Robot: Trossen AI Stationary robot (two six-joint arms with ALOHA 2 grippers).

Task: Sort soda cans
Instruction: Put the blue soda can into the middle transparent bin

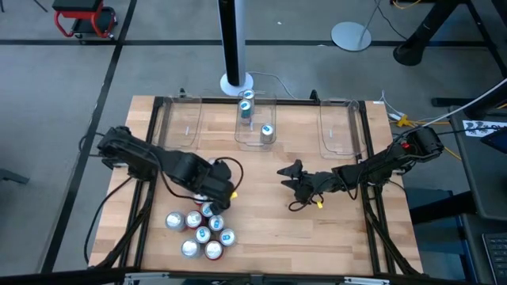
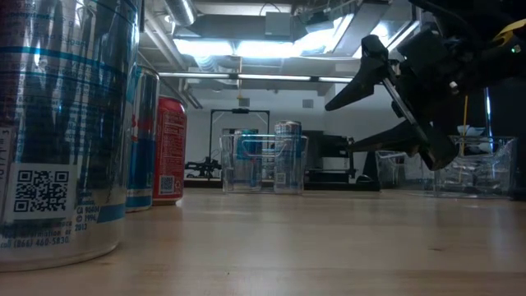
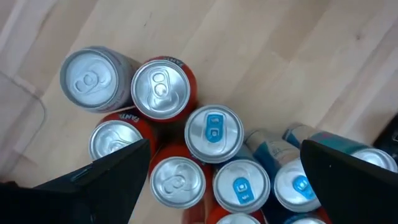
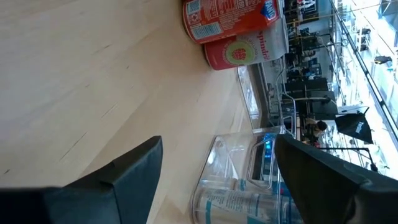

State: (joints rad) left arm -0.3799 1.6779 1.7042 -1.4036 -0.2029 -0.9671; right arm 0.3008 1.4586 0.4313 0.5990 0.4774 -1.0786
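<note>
While you look straight down, your left gripper hangs with fingers spread, empty, over the near cluster of soda cans on the pale wooden table; your right gripper hovers released, holding nothing, with three clear bins beyond it, three cans in the middle one. At table height, the right gripper gapes above bare wood, cans crowding the left of the view, and ceiling lights glow across the room behind. Through the left wrist, silver tops sit packed directly under the parted fingers. Through the right wrist, two red cans stand ahead, beside a bin.
</note>
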